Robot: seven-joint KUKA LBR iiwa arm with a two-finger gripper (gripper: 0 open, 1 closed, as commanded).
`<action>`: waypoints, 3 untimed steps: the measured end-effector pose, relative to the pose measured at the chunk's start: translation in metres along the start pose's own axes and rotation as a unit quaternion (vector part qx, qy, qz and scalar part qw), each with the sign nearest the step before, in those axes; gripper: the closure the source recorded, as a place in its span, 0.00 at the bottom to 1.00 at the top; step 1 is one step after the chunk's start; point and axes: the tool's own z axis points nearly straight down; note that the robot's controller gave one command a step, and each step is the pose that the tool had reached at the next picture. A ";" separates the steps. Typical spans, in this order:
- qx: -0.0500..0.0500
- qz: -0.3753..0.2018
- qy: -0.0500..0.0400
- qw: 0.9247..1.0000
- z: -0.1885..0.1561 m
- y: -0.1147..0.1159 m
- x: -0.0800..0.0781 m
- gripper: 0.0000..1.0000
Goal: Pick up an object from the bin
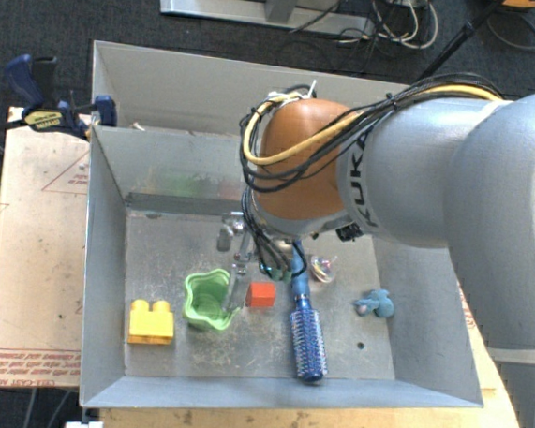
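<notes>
My gripper (234,288) hangs below the orange wrist cover in the middle of the bin, its tip down at the right rim of a green flower-shaped cup (205,299). A small orange-red block (260,296) lies just right of the gripper tip. A blue hairbrush (305,337) lies further right, its handle pointing up under the wrist. Nothing shows whether anything is gripped.
A yellow toy brick (151,321) sits at the bin's front left. A small light-blue figure (375,304) lies at the right, and a clear pinkish piece (322,268) beside the wrist. The arm covers the bin's back right.
</notes>
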 end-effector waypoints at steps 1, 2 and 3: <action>0.000 -0.136 -0.002 0.991 0.057 0.060 0.008 0.00; 0.000 -0.266 -0.004 0.964 0.024 0.105 0.044 0.00; -0.001 -0.114 -0.004 0.993 0.026 0.123 0.049 0.00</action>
